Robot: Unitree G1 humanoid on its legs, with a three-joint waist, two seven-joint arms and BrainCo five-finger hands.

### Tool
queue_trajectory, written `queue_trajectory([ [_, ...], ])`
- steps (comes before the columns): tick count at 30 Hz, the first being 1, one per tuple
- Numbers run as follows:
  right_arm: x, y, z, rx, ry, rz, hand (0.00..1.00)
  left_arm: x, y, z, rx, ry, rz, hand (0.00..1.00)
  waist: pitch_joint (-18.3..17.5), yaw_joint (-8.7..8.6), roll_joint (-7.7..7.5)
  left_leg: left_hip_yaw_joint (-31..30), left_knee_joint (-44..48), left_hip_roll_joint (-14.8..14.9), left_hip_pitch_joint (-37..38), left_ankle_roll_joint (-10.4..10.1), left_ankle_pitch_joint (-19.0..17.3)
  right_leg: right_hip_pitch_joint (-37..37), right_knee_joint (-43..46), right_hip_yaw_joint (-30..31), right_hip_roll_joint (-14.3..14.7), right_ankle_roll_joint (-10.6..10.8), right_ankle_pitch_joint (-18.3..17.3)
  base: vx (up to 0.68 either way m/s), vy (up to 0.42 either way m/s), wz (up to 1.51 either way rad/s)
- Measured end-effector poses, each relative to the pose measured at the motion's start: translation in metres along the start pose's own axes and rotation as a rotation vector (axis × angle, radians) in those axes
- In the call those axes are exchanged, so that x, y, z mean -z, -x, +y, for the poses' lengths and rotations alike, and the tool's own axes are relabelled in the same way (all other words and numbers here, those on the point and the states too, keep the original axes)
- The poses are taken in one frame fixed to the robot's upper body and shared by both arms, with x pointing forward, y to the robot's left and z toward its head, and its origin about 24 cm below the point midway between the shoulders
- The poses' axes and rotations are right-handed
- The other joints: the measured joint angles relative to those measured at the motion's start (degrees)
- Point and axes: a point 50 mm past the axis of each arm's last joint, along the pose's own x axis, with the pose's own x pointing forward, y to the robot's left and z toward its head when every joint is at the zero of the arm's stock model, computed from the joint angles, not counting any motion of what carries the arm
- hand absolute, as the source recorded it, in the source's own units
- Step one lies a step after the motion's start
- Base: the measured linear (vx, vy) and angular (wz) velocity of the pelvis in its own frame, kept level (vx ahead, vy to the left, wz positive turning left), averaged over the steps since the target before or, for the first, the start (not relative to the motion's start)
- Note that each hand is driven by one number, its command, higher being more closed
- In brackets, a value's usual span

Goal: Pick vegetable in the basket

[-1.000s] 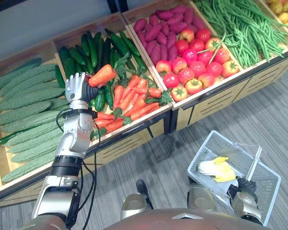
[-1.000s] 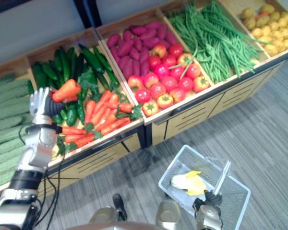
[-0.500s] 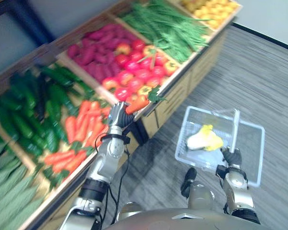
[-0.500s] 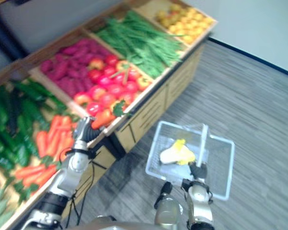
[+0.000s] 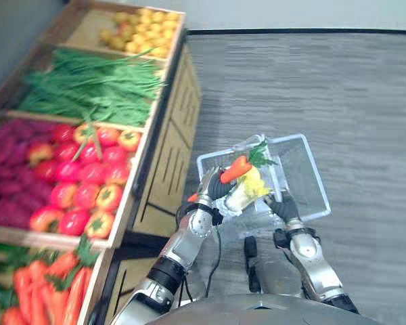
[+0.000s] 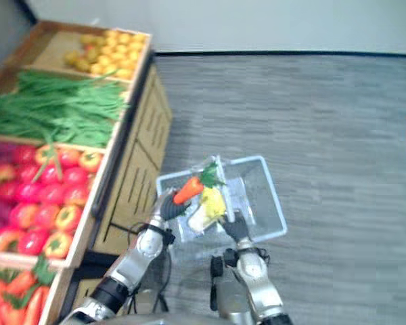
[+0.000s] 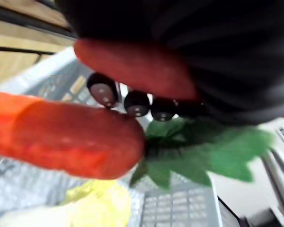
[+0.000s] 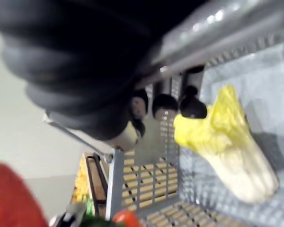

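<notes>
Gripping hand: the left hand (image 5: 210, 187), just left of the frame's centre in the left eye view, has its fingers and thumb curled round the carrot.
Carrot: the orange carrot (image 5: 235, 168) sits in the left hand's grasp, its thick end by the dark fingertips (image 7: 137, 103) and its green leaves (image 5: 260, 154) pointing to the upper right of the frame.
Carrot's place: it lies over the left half of the basket, just above the cabbage; whether the two touch cannot be told.
Basket: a pale plastic basket (image 5: 310, 161) sits at mid-frame over the grey floor (image 5: 338, 88).
Cabbage: a yellow and white cabbage (image 5: 249, 191) lies inside the basket, towards its left side.
Right hand: the right hand (image 5: 282, 205), at the basket's lower edge in the frame, has its fingers wrapped round the grey handle (image 8: 213, 28), dark fingertips (image 8: 164, 102) next to the cabbage's yellow end.
Stand: a wooden stand (image 5: 164, 142) runs down the left side of the frame.
Crates, top to bottom: small yellow produce (image 5: 139, 27), green beans (image 5: 88, 88), red tomatoes (image 5: 88, 177) with purple roots (image 5: 7, 159) at the left edge, loose carrots (image 5: 47, 298) in the lower left corner.
</notes>
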Motion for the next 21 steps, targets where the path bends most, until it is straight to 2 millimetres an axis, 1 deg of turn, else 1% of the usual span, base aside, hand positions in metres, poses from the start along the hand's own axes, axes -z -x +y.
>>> queue_trajectory([
  [1,-0.001,-0.001,0.000,0.000,0.001,-0.007,1.00,-0.001,0.000,0.001,-0.005,0.002,-0.006,1.00,-0.11,-0.01,0.58,-0.77,-3.09,0.28,-0.18,0.58,3.07,0.49,-0.71,1.02,0.75,0.77,0.45,0.19,0.231,-1.53],
  [2,-0.003,-0.001,0.001,-0.003,-0.007,-0.015,1.00,-0.001,-0.001,0.001,-0.006,-0.004,-0.010,1.00,-0.10,0.45,0.21,1.79,-3.72,0.83,1.10,1.34,5.26,1.79,-2.60,3.50,0.67,2.02,1.26,0.17,0.199,-0.87],
  [4,-0.010,0.002,-0.001,0.001,-0.029,-0.045,1.00,-0.001,-0.005,0.000,-0.001,-0.012,-0.008,1.00,-0.04,-0.35,-0.43,3.39,-6.29,0.09,2.33,2.17,5.75,1.89,-3.41,4.16,-0.54,3.58,1.97,0.15,0.172,-0.46],
  [5,-0.014,0.004,0.000,-0.006,-0.038,-0.065,1.00,-0.001,-0.007,-0.001,0.008,-0.021,-0.005,1.00,-0.08,-0.39,-0.77,4.55,-8.63,-0.53,3.78,2.80,6.47,1.88,-4.00,5.08,-1.23,4.27,2.29,0.16,0.167,-0.28],
  [7,-0.018,0.008,0.001,-0.019,-0.055,-0.082,1.00,-0.003,-0.010,0.000,0.009,-0.026,-0.014,1.00,-0.16,-0.25,-0.92,5.87,-11.64,-1.12,5.38,3.35,7.24,1.95,-4.57,6.19,-1.94,5.06,2.31,0.18,0.164,-0.32],
  [11,-0.015,0.011,0.002,-0.018,-0.110,-0.071,1.00,-0.008,-0.013,-0.004,0.038,-0.042,-0.038,1.00,-0.43,-0.50,-1.36,7.28,-14.76,-1.33,7.75,3.71,7.68,2.21,-4.57,6.41,-2.04,5.36,2.30,0.11,0.098,-0.21],
  [12,-0.013,0.014,0.002,-0.015,-0.116,-0.067,1.00,-0.009,-0.012,-0.007,0.052,-0.036,-0.037,0.00,-0.85,-0.58,-1.62,7.30,-15.55,-1.48,8.13,3.53,8.16,2.14,-4.57,6.39,-2.14,5.39,2.33,0.09,0.073,-0.11],
  [16,-0.009,0.022,0.004,-0.035,-0.159,-0.050,1.00,-0.004,-0.010,-0.015,0.095,-0.049,-0.021,0.00,-1.57,-0.63,-2.47,7.22,-17.21,-2.13,8.94,3.46,9.77,2.19,-4.58,6.26,-2.77,5.55,2.39,0.02,0.049,-0.01],
  [20,-0.001,0.030,0.013,-0.079,-0.184,-0.018,1.00,0.004,-0.006,-0.024,0.143,-0.065,0.016,0.00,-2.11,-0.52,-3.12,7.17,-18.41,-2.34,9.66,3.65,9.98,2.17,-4.67,6.30,-2.96,5.99,2.45,-0.06,0.048,-0.02],
  [21,0.002,0.033,0.011,-0.068,-0.189,-0.003,1.00,0.007,-0.005,-0.025,0.148,-0.068,0.028,0.00,-2.40,-0.45,-3.63,7.32,-18.54,-2.53,9.66,3.68,9.96,2.04,-4.90,6.28,-3.16,6.54,1.90,-0.10,0.040,-0.08],
])
